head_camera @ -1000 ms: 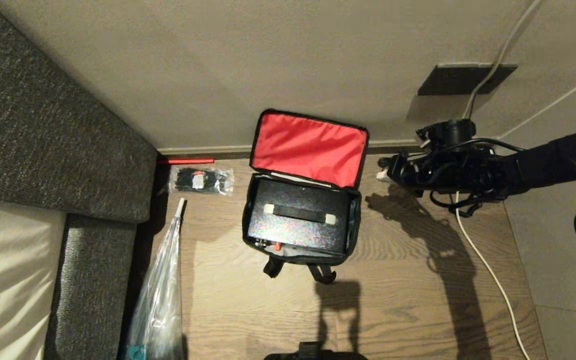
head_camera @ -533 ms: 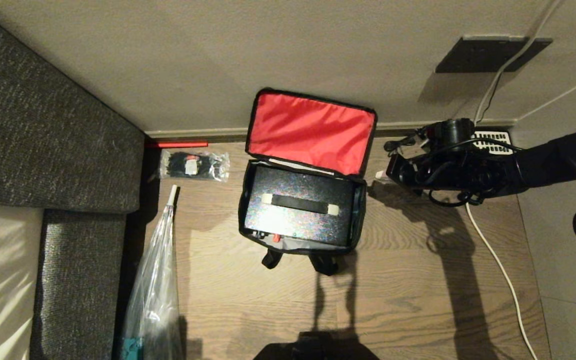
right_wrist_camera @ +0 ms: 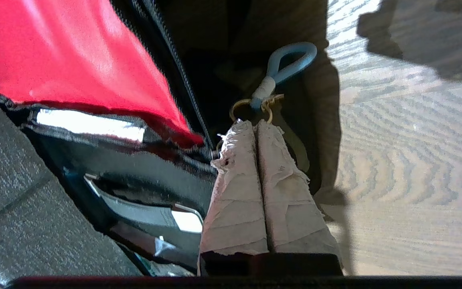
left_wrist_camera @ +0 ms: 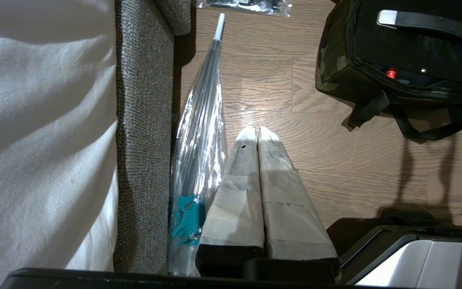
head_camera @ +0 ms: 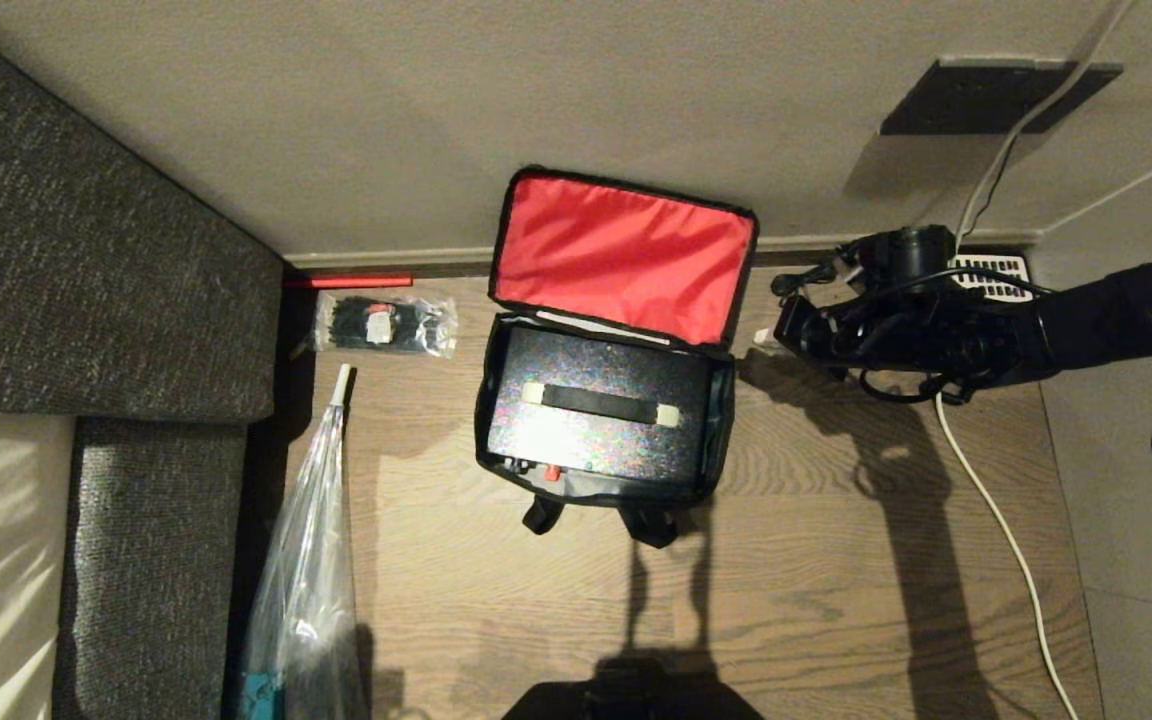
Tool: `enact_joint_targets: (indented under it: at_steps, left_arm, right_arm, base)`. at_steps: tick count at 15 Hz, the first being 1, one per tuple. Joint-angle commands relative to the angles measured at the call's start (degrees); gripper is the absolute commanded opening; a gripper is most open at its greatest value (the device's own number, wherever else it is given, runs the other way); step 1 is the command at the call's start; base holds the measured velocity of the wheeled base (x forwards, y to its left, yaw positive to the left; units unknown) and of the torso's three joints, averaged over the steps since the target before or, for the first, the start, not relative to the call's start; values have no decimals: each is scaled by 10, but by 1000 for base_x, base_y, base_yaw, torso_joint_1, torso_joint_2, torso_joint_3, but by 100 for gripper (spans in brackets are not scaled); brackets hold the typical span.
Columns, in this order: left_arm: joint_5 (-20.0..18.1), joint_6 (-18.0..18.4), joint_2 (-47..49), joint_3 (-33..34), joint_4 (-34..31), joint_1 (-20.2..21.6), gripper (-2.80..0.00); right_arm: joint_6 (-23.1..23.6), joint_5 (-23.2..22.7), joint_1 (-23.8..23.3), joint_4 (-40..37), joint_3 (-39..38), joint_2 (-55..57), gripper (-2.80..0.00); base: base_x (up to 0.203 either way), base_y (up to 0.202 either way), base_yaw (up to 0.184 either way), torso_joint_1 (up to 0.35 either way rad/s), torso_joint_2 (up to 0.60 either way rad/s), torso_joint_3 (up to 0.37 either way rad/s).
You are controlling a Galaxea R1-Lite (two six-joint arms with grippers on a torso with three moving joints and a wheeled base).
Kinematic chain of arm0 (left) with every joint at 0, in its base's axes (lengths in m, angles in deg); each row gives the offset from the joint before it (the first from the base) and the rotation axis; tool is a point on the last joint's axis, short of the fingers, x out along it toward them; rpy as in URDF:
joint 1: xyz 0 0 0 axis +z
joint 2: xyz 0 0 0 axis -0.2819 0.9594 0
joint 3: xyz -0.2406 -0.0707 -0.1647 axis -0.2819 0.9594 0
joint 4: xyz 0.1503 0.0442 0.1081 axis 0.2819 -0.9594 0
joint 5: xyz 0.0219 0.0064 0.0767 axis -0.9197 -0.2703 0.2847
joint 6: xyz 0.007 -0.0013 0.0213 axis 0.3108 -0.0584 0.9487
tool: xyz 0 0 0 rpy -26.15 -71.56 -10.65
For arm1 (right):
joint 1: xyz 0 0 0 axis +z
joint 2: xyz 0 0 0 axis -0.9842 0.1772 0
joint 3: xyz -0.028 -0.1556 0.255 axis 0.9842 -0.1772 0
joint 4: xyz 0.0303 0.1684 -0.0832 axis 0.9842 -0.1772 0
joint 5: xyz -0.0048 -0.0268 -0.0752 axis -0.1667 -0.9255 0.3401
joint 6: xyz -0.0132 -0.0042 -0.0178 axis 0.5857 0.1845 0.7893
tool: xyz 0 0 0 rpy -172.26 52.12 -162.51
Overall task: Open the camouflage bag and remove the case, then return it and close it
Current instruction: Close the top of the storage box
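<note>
Camouflage bag (head_camera: 604, 490) sits on the wood floor (head_camera: 836, 600) with its lid flipped up, so you can see the red lining (head_camera: 626, 255). That lid leans back toward the wall (head_camera: 536, 100), which is why it stays up on its own. Inside the bag lies the case (head_camera: 596, 420), flat and black, with its strap handle (head_camera: 600, 404) facing up. It fills most of the bag, so you will likely have to lift it straight up by that handle.

Look at your right gripper (right_wrist_camera: 256, 124). Its taped fingers (right_wrist_camera: 237, 160) are pressed tight together and most likely hold the bag's zip pull. It hangs just beside the bag's side corner, right where the lid meets the body. Just past its tips is the pull's blue loop on a small ring. My guess is the gripper is there because the zip ends there.

The case is off to the side of this gripper and below it, so you will need to reach over the bag's edge.

Your left gripper (left_wrist_camera: 258, 132) is pressed shut too, and empty. It is parked high above the floor, well apart from the bag, near a clear umbrella (left_wrist_camera: 201, 120) by the grey sofa (left_wrist_camera: 144, 120).
</note>
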Motion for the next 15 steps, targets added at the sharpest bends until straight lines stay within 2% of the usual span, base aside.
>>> enact_joint_targets:
  at_steps: [1,3,6,7,10,15]
  left_arm:
    - [0,0,-1,2,0,0,-280]
    - [1,0,-1,2,0,0,-280]
    - [0,0,0,2,0,0,-280]
    - [0,0,-1,2,0,0,-280]
    - [0,0,0,2,0,0,-280]
    - [1,0,-1,2,0,0,-280]
  right_arm:
    - [-3,11,1,-1,24,7,-280]
    - [-3,75,8,2,38,27,-280]
    - [-16,78,10,6,31,15,-280]
    - [-35,78,11,17,34,17,0]
    - [-86,75,10,30,73,20,0]
    - [-146,24,-4,39,88,4,0]
  base:
    - [0,0,0,0,0,0]
    - [0,0,0,0,0,0]
    - [0,0,0,0,0,0]
    - [0,0,0,0,0,0]
    - [0,0,0,0,0,0]
    - [0,0,0,0,0,0]
